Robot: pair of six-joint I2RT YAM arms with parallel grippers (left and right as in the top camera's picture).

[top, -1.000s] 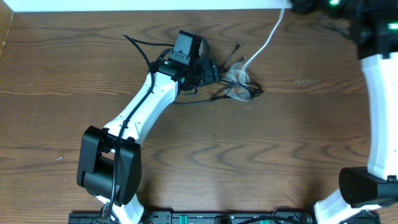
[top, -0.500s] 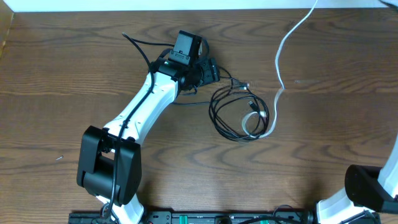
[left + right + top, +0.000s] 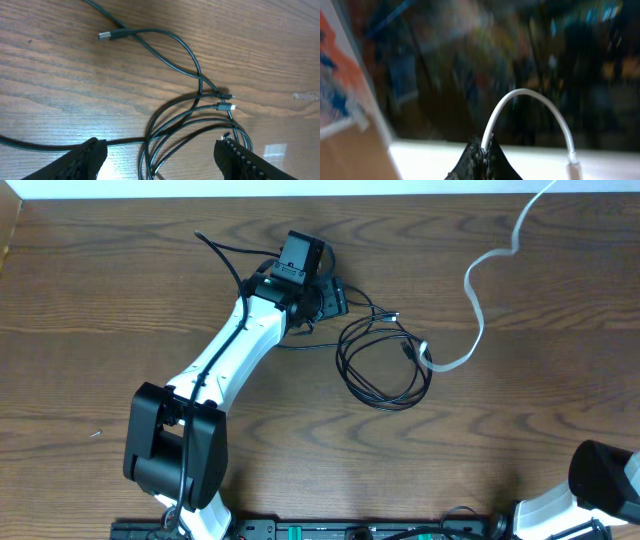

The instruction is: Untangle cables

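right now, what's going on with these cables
The right gripper is shut on the white cable, holding it up out of the overhead view at top right. Its other end lies on the loops of the black cable, so they are not apart yet. The left gripper sits open beside that coil.

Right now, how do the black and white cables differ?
The black cable lies coiled in loops on the table; the white cable runs as one wavy line toward the top right corner. The black one sits loose before the open left hand; the white one is pinched in the shut right hand. Both are thin, and the white cable's low end meets the black coil's right edge.
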